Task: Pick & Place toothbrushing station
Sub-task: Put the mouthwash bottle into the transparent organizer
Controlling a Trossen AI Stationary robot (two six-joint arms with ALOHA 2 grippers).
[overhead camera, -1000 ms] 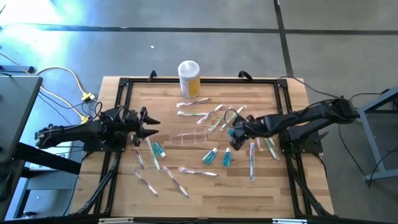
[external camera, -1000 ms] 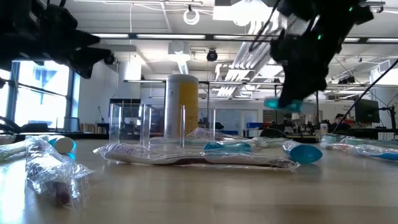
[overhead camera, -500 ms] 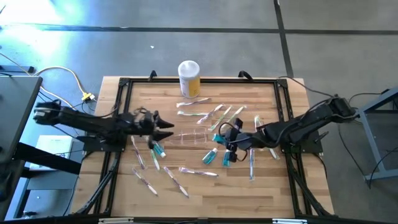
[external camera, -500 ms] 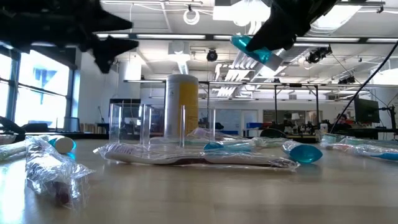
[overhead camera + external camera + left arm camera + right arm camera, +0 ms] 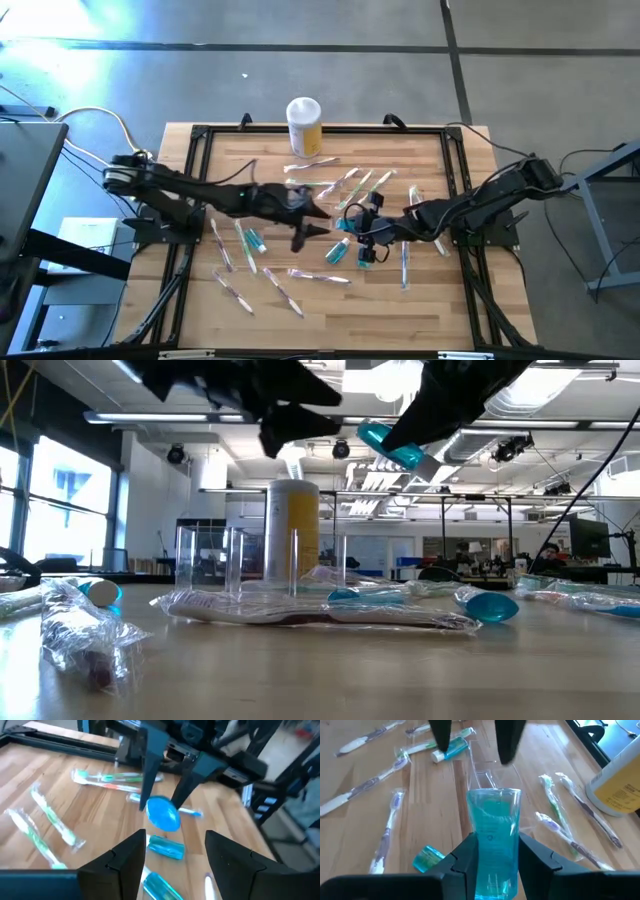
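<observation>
Right pincer (image 5: 492, 851), mine, grips a blue tube (image 5: 494, 845) and hangs above the surface (image 5: 420, 290) just beside the toothbrushing station (image 5: 484, 777). That clear container stands at mid-surface, its long axis running left to right, straight ahead of the tube's nose; it appears empty, though I cannot be sure. Left pincer (image 5: 308, 222), fingers spread and holding nothing, hovers over the station from the opposite side, facing the tube. Wrapped toothbrushes (image 5: 283, 288) lie scattered around.
</observation>
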